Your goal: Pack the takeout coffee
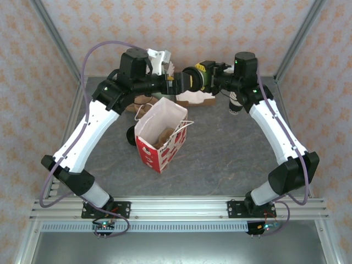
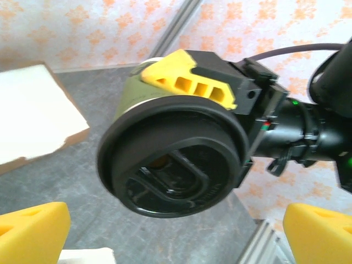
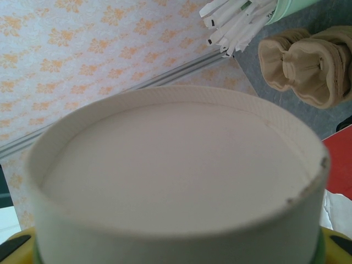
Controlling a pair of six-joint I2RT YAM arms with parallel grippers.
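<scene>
Grey, stone-patterned table (image 1: 231,165) stretches away from the two arm bases at the near edge. Near its middle stands a red-and-white paper bag (image 1: 159,144), upright, its mouth open and something brown inside. Just left of the bag a low black round piece (image 1: 131,136) lies on the surface. Farther back, in the air beyond the bag, the two arms meet tip to tip. The right gripper (image 1: 201,78) is clamped on the takeout coffee (image 2: 171,157), which it holds on its side. In the left wrist view one yellow finger (image 2: 187,82) presses on the olive-green wall, and the black lid faces the left gripper (image 2: 176,239). That left gripper has its fingers spread wide apart, close in front of the lid. The right wrist view looks onto the cup's pale base. Toward the far edge sit a cardboard tray (image 2: 33,118), a bundle of white straws (image 3: 236,19) and some beige folded pieces (image 3: 308,63).
</scene>
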